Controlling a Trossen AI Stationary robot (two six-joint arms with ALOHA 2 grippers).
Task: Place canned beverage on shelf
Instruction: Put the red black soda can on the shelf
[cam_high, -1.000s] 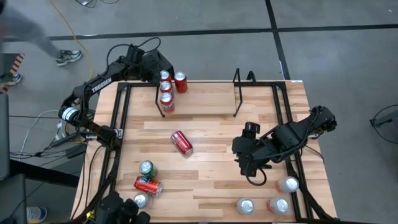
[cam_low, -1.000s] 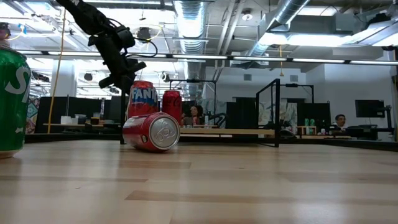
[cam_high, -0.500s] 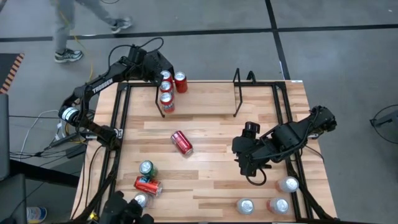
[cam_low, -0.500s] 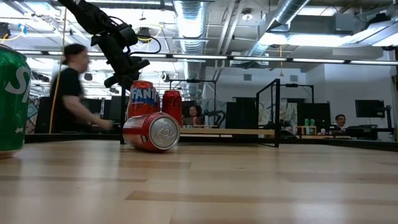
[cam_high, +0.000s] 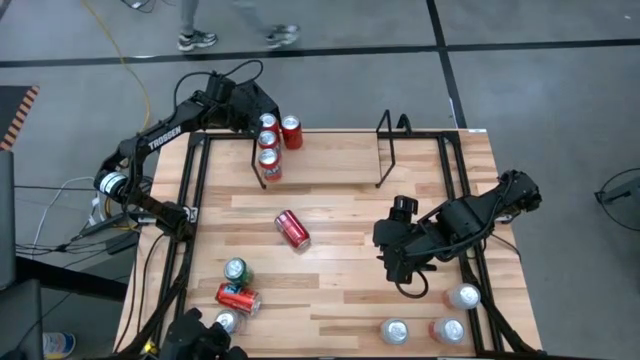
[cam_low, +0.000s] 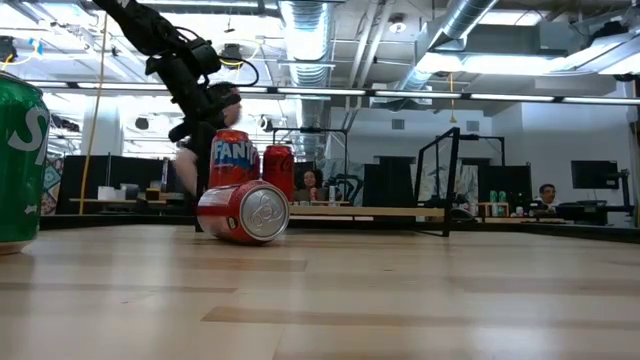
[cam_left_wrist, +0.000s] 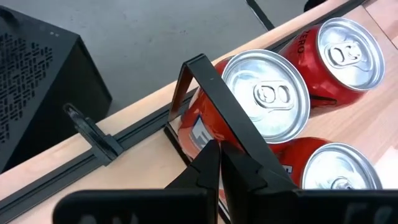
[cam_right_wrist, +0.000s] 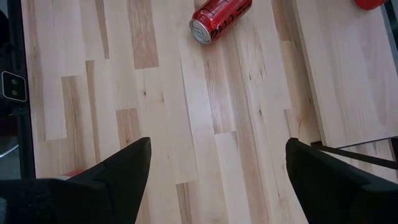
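Four red cans stand upright at the shelf's (cam_high: 320, 150) left end loop, at the table's far left corner: three in a row (cam_high: 267, 144) along the loop and a fourth (cam_high: 290, 132) just beside them. The left gripper (cam_high: 252, 110) hovers right over that row, jaws pressed together and gripping the loop. The shelf's right end loop (cam_high: 385, 148) stands well apart, with bare wood between.

Out in the middle, one red can (cam_high: 292, 229) lies on its side. Near the left front edge there's a green can (cam_high: 237, 270) upright, an orange-red can (cam_high: 238, 298) lying down and a silver-topped can (cam_high: 226, 322) partly hidden. Three more silver-topped cans (cam_high: 447, 319) stand at the front right. That makes eleven cans.

The right gripper (cam_high: 408, 278) hangs over the right side of the table, jaws spread wide, empty.

The surface is a pale wooden table (cam_high: 340, 250) edged with black rails, on a grey floor. The low view shows an open office with ceiling ducts beyond; a person's feet (cam_high: 232, 38) are on the floor behind the table.
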